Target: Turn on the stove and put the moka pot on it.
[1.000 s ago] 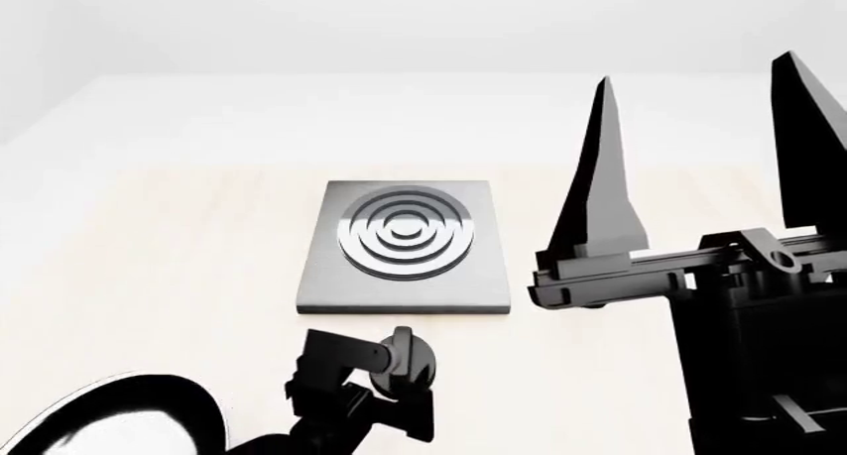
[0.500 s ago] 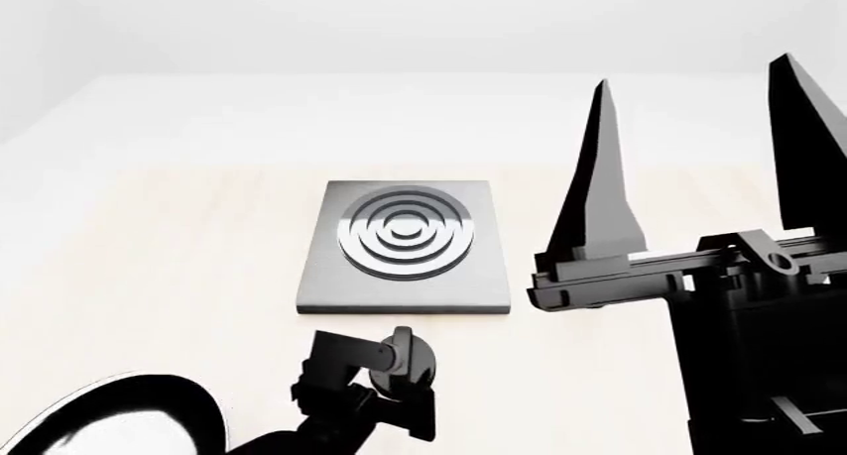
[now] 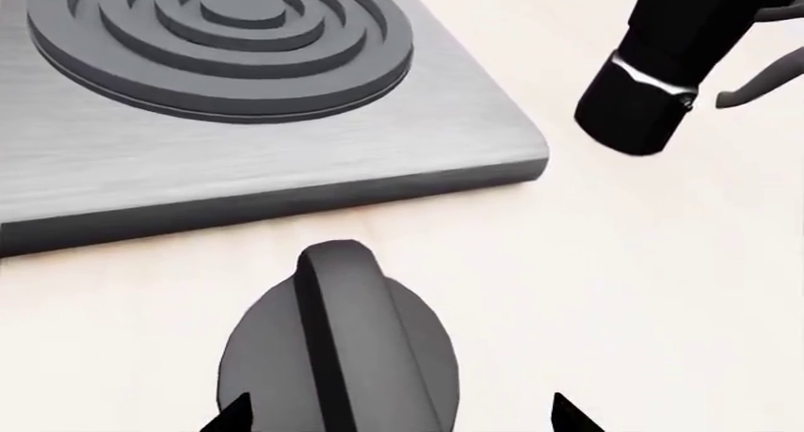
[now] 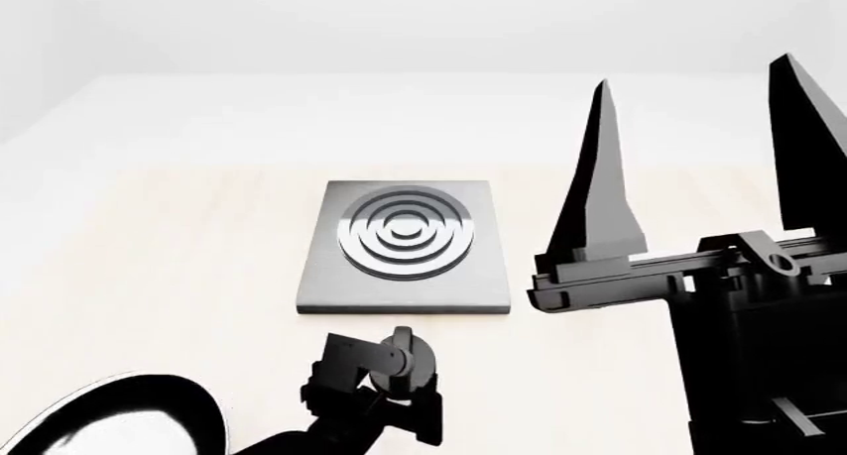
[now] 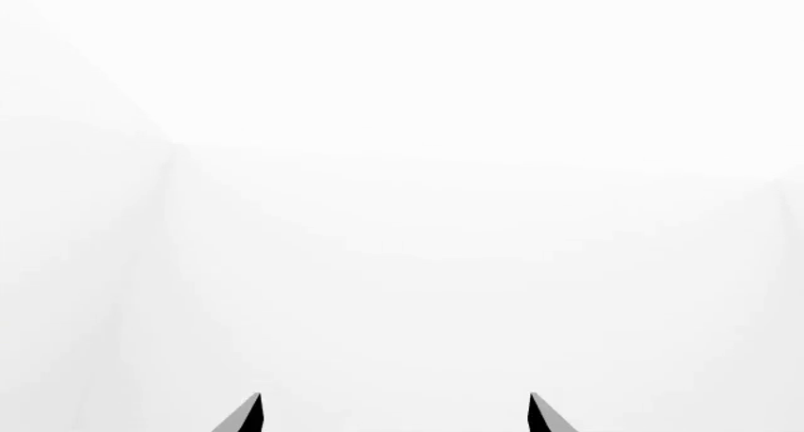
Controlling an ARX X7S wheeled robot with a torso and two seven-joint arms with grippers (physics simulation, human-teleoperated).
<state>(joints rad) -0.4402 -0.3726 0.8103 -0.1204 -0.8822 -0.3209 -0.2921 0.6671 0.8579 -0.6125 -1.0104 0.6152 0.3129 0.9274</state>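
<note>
Left wrist view: the left fingers (image 3: 393, 415) show only as two dark tips at the bottom edge, spread apart on either side of the knob (image 3: 339, 357); whether they touch it cannot be told here. The knob sits in the lower middle of the frame, its ridge pointing toward the stove (image 3: 239, 103), which fills the upper left. The moka pot (image 3: 660, 70) stands in the upper right on the tabletop (image 3: 628, 291), off the stove and apart from it.

Head view: the left fingers (image 4: 384, 381) sit at the bottom centre, around the knob (image 4: 404, 361), just below the stove's (image 4: 404, 242) near edge. The burner rings are bare. The right fingers (image 4: 701, 168) rise tall at the right of the frame, wide open and empty. The moka pot is not visible here, probably hidden behind the right arm.

Right wrist view: only the two tips of the right fingers (image 5: 395, 418) show at the bottom edge, well apart, with blank white beyond.

Judgement: the task is in its first step. Nothing shows whether the knob is turned. Lifting the pot and setting it on the burner is not yet done.
</note>
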